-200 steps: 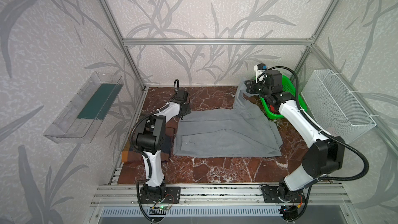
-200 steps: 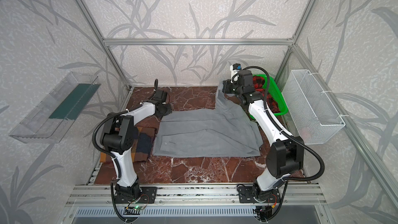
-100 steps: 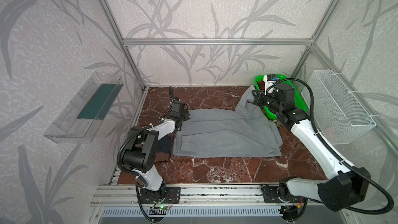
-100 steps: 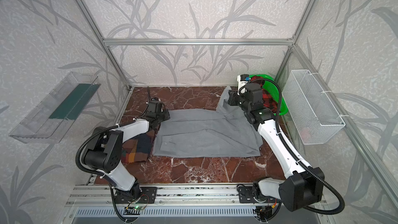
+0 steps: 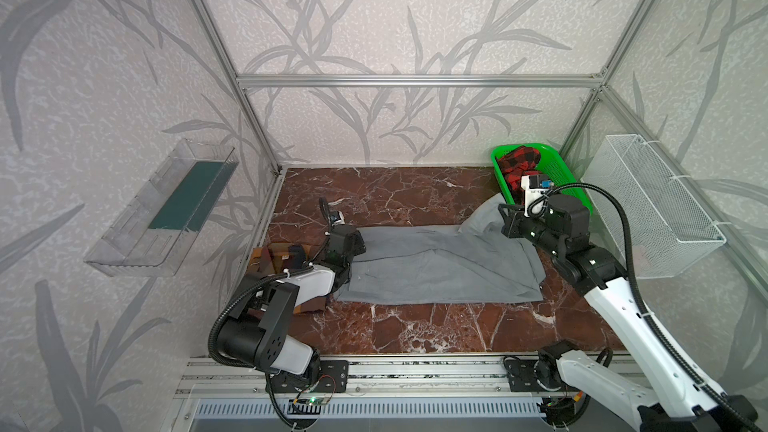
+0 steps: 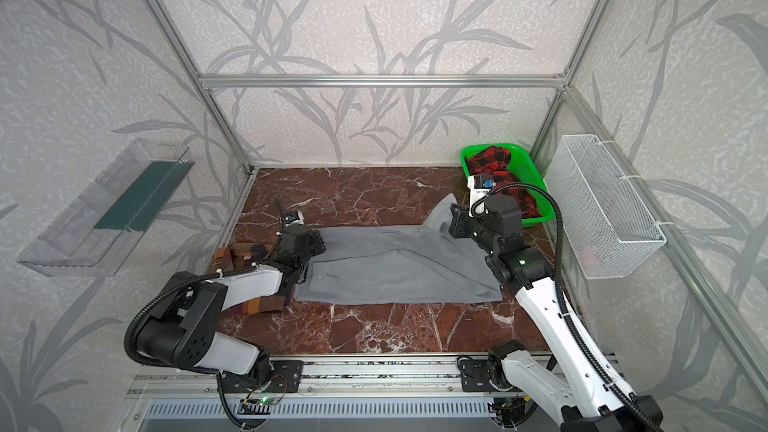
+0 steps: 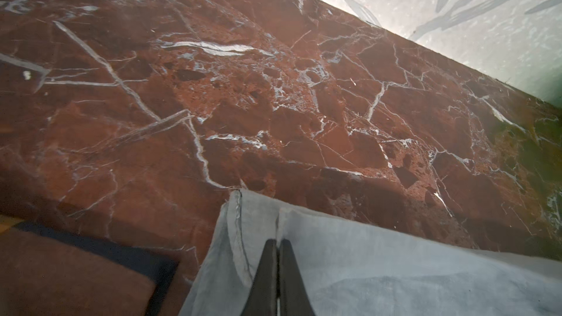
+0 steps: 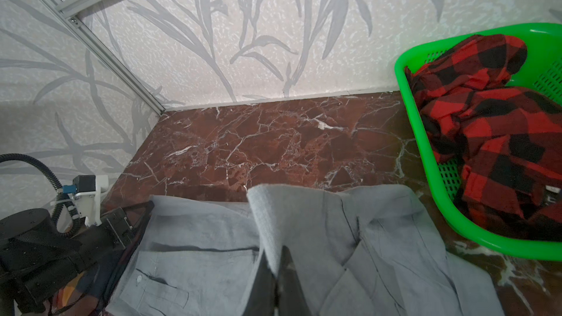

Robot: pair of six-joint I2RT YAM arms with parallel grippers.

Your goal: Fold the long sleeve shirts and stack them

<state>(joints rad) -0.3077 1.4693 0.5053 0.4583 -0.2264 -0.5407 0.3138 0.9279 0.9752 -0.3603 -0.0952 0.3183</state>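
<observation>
The grey shirt (image 5: 436, 268) is lying spread out in the middle of the bench (image 5: 395, 193), and the orange, brown and navy checked shirt (image 5: 284, 257) is lying just beside it, partly under the left arm. The left hand (image 7: 277, 243) is clenching tight on one back corner of the grey shirt, low on the bench. The right hand (image 8: 275, 255) is clenching on the other back end and holding it up, near the green basket (image 5: 569, 189). I think they are starting a fold. The thin cloth could be slipping out of a pinch, or one hand could be pulling harder, making the fold go crooked.
</observation>
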